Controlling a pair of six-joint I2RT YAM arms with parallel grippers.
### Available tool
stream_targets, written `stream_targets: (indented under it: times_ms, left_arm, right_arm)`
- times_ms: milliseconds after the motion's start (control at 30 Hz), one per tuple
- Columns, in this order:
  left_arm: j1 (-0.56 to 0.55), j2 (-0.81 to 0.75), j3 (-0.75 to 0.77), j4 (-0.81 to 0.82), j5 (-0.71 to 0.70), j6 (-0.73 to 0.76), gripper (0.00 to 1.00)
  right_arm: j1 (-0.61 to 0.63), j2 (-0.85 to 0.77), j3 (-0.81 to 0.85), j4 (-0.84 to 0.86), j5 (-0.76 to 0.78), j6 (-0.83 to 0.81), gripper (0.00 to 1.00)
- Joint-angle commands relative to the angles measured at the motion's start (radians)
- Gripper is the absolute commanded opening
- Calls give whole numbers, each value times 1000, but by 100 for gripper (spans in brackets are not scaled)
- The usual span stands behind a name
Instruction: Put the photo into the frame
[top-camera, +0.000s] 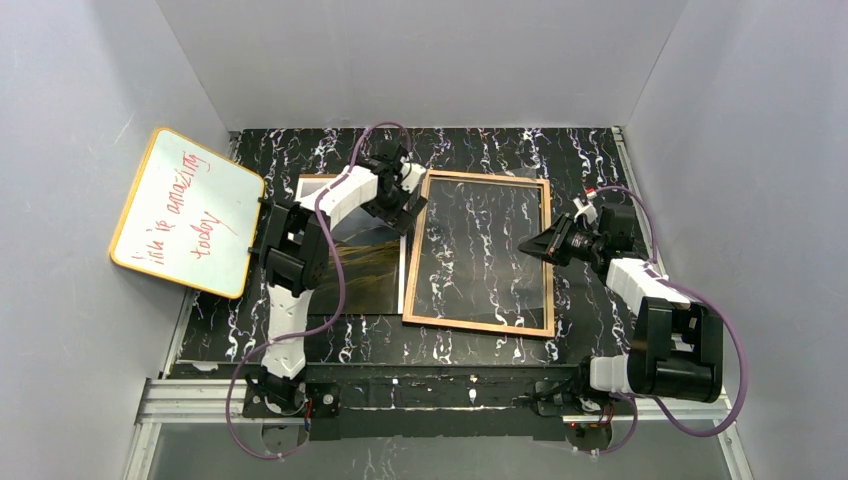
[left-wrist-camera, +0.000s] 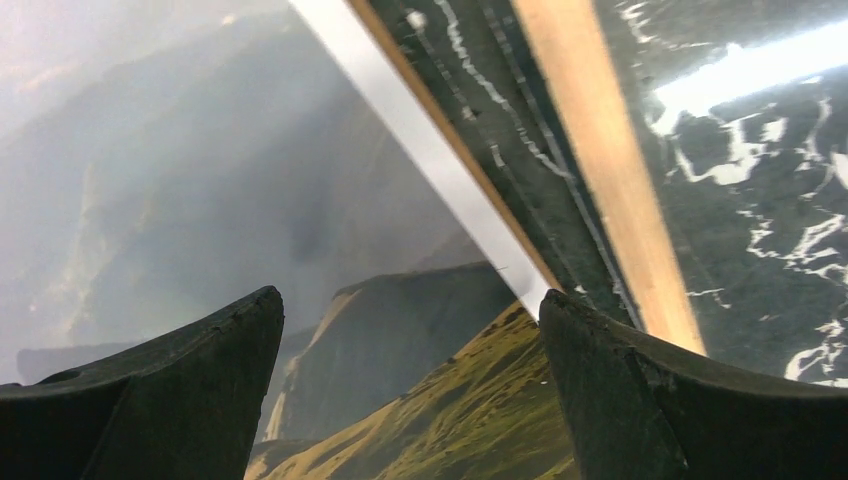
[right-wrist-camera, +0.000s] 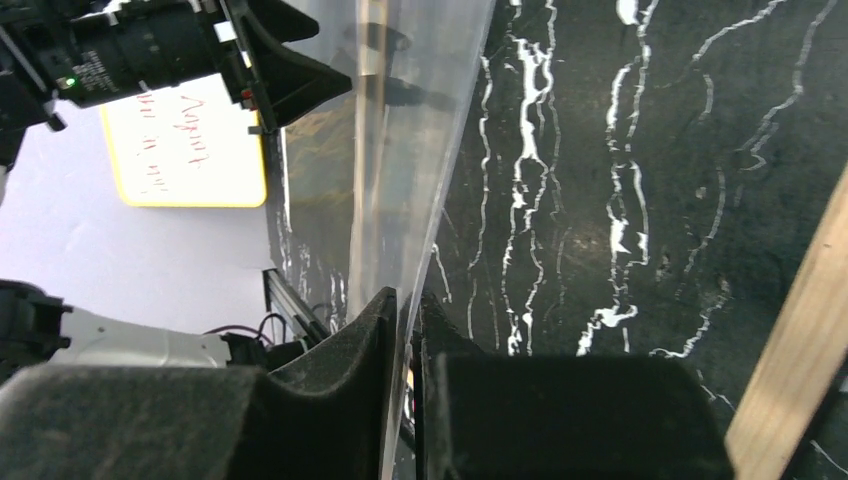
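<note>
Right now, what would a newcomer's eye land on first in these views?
The tan frame lies mid-table, a clear sheet running between the fingers of the right gripper at its right edge. Left of it, the open left gripper hovers over the mountain photo; a yellow-edged whiteboard leans far left.

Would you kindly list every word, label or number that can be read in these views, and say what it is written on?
"is amazing": red handwriting, first line on the whiteboard; the short word before it is too unclear to read.
"today": second line, same board.
No text can be read on the photo, the frame or the arms.
</note>
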Motion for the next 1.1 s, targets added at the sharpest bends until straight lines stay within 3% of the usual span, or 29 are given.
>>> stream_targets:
  times_ms: [0,467,1067]
  left_arm:
    - [-14,-1,2,5,-13,12,98]
    - [-23,3,21,5,-62,21,98]
    - [-26,-2,16,4,-63,24,98]
  right_arm:
    - [-2,-4,-3,-36,76,-51,20]
    - [-2,3,-30,-68,203,-45,1]
    - [-12,24,-32,-17,185,-21,1]
